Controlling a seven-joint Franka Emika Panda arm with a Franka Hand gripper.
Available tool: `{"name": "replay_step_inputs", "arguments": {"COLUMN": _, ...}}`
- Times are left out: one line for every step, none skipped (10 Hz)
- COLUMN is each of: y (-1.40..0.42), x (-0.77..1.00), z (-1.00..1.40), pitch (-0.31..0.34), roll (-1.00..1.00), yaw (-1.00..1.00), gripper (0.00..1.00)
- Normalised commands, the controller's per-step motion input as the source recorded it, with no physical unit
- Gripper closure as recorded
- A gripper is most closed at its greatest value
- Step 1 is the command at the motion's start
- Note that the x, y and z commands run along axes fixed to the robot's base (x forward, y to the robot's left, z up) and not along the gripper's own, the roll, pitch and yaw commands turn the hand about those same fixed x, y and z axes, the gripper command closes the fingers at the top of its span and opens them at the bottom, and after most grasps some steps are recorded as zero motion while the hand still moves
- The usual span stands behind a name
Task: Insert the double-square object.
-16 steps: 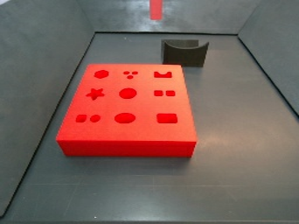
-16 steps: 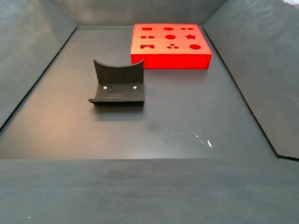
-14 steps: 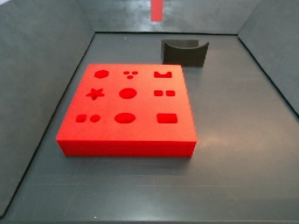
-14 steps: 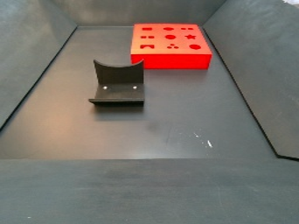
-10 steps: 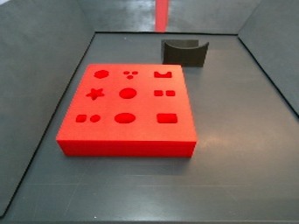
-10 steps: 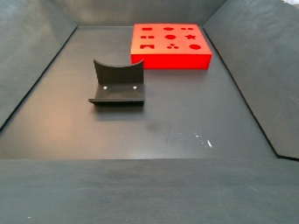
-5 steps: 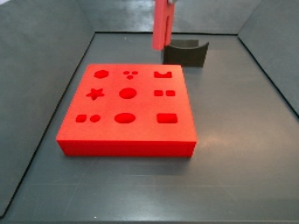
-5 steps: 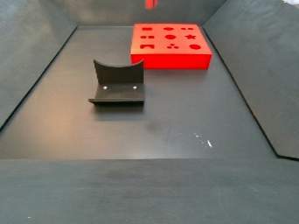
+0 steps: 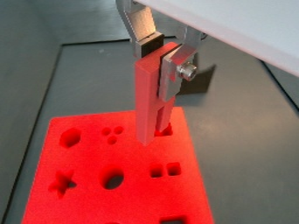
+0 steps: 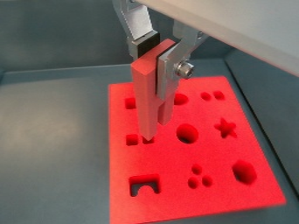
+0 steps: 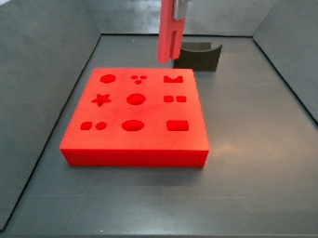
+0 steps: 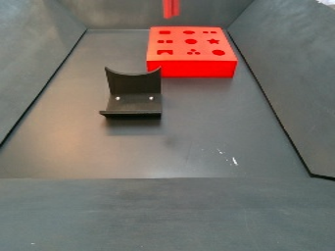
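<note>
The double-square object is a slim red peg (image 9: 149,98), held upright between my gripper's (image 9: 156,63) silver fingers, which are shut on its upper part; both wrist views show this (image 10: 145,96). In a side view the peg (image 11: 166,35) hangs from the gripper (image 11: 176,9) above the far edge of the big flat red block (image 11: 137,113). Its lower end is clear of the block's top. A pair of small square holes (image 11: 174,98) shows in the block. In a side view only the peg's tip (image 12: 170,8) shows above the block (image 12: 193,51).
A dark grey curved stand (image 11: 199,56) sits on the floor just beyond the block, behind the peg; it also shows in a side view (image 12: 131,94). Grey walls enclose the dark floor (image 12: 197,137) on all sides.
The gripper with the peg has come down from the top edge of the side view and now hangs lower, over the block's far edge. The block and stand have not moved.
</note>
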Motion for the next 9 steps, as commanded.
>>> {"name": "replay_step_inputs", "arguments": {"y": -0.04, "x": 0.0, "z": -0.22, "pitch": 0.059, "roll": 0.17, "yaw": -0.88, "gripper": 1.0}}
{"name": "replay_step_inputs", "arguments": {"y": -0.11, "x": 0.01, "z": -0.19, "pitch": 0.106, "roll": 0.18, "yaw": -0.73, "gripper": 1.0}}
{"name": "replay_step_inputs", "arguments": {"y": -0.12, "x": 0.01, "z": -0.18, "pitch": 0.12, "roll": 0.18, "yaw": -0.72, "gripper": 1.0}}
{"name": "replay_step_inputs", "arguments": {"y": -0.17, "x": 0.06, "z": -0.07, "pitch": 0.033, "roll": 0.13, "yaw": -0.78, "gripper": 1.0}}
{"name": "replay_step_inputs", "arguments": {"y": -0.09, "x": 0.17, "z": -0.09, "pitch": 0.0, "roll": -0.02, "yaw": -0.88, "gripper": 1.0}}
{"name": "replay_step_inputs", "arguments": {"y": 0.0, "x": 0.14, "z": -0.11, "pitch": -0.024, "roll": -0.08, "yaw": -0.93, "gripper": 1.0}}
{"name": "replay_step_inputs", "arguments": {"y": 0.0, "x": 0.11, "z": -0.15, "pitch": -0.023, "roll": -0.07, "yaw": -0.96, "gripper": 1.0}}
{"name": "replay_step_inputs", "arguments": {"y": 0.0, "x": 0.13, "z": -0.18, "pitch": -0.004, "roll": -0.05, "yaw": -0.94, "gripper": 1.0}}
{"name": "replay_step_inputs", "arguments": {"y": -0.02, "x": 0.23, "z": -0.21, "pitch": 0.0, "roll": -0.03, "yaw": -0.85, "gripper": 1.0}}
